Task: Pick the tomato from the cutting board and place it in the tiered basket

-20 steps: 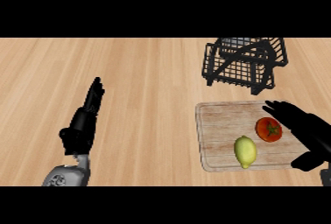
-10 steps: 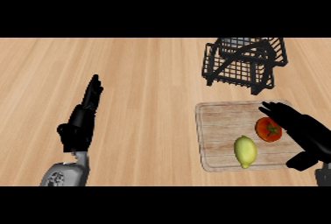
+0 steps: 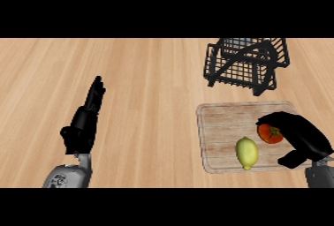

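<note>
One tomato (image 3: 269, 133) lay on the cutting board (image 3: 222, 121), red and round with a small green stem patch showing on top. It sat right under the right hand (image 3: 301, 134), whose black fingers curved over its far side and top and hid part of it; the thumb sat apart, nearer the robot. Whether the fingers actually touched the tomato could not be told, and the hand had not clearly closed round it.

Just to the left of the right hand, near the tomato but not touching it, lay a pale yellow lemon (image 3: 246, 152), lengthwise on the board, with bare wood between the two. Beyond the right hand's fingertips, past the far edge of the board, stood the black wire tiered basket (image 3: 244, 64) on the wooden counter (image 3: 150, 79). Nothing stood on the counter between the board and the basket.

Far to the left of all this, well apart from the board, the left hand (image 3: 83, 121) rested over the counter with its fingers straight and pointing away, holding nothing.

Compared with half a second earlier, the right hand had come slightly further over the tomato, its fingers curling more across the top, so that less of the red showed. The tomato, lemon, board and basket lay where they had been, and the left hand had kept its place.
</note>
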Robot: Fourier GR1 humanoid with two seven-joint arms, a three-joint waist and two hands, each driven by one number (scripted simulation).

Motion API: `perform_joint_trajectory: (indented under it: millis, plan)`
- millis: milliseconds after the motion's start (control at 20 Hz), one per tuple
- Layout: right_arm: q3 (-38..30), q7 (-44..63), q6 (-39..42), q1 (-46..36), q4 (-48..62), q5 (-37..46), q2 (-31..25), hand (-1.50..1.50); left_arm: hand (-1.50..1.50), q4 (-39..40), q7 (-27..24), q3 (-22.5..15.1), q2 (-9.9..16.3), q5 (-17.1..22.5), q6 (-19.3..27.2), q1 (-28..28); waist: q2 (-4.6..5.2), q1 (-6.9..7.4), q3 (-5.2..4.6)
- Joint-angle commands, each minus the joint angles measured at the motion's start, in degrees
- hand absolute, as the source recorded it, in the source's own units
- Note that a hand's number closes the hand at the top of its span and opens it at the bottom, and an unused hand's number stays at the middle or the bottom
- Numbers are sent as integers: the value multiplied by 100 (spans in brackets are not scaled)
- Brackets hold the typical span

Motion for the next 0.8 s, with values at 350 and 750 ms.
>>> perform_joint_trajectory:
  millis: [350,750]
  plan:
    - [-33,-192,-1888,-343,845,328,291,150,0,-224,-72,4,-9,-66,5,254,15,33,24]
    - [483,4525,615,-938,677,2224,1717,150,0,-89,122,-146,-54,-7,-169,-77,73,260,-19]
